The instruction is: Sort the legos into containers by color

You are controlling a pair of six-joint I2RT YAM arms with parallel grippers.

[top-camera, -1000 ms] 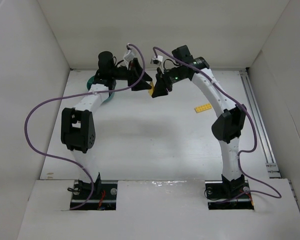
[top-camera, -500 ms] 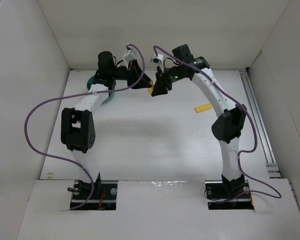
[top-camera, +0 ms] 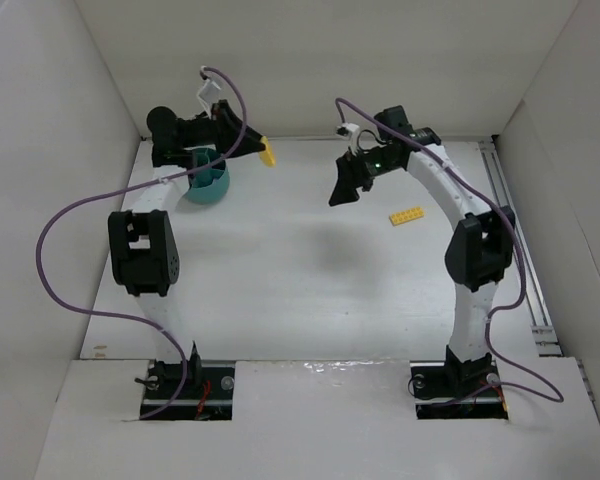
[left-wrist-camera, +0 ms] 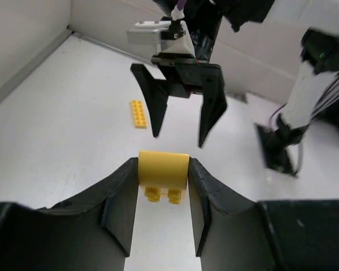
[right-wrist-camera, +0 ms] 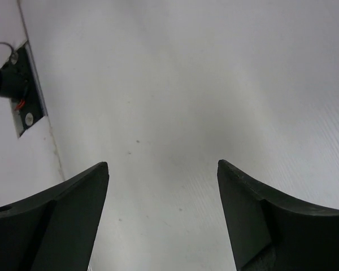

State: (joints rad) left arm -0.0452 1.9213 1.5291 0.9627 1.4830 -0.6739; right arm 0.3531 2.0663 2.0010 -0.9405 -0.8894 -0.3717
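From above, behind the arm bases, we overlook the whole white worktop. Our left wrist view faces the black right hand and flat yellow plastic plate, shared with overhead; right wrist stares closely at worktop.

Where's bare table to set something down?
Free: the table's wide middle, between teal bowl, yellow plate and the near edge; also under the open right tool. Crowded: back left, where the left tool holds a yellow brick near the bowl.
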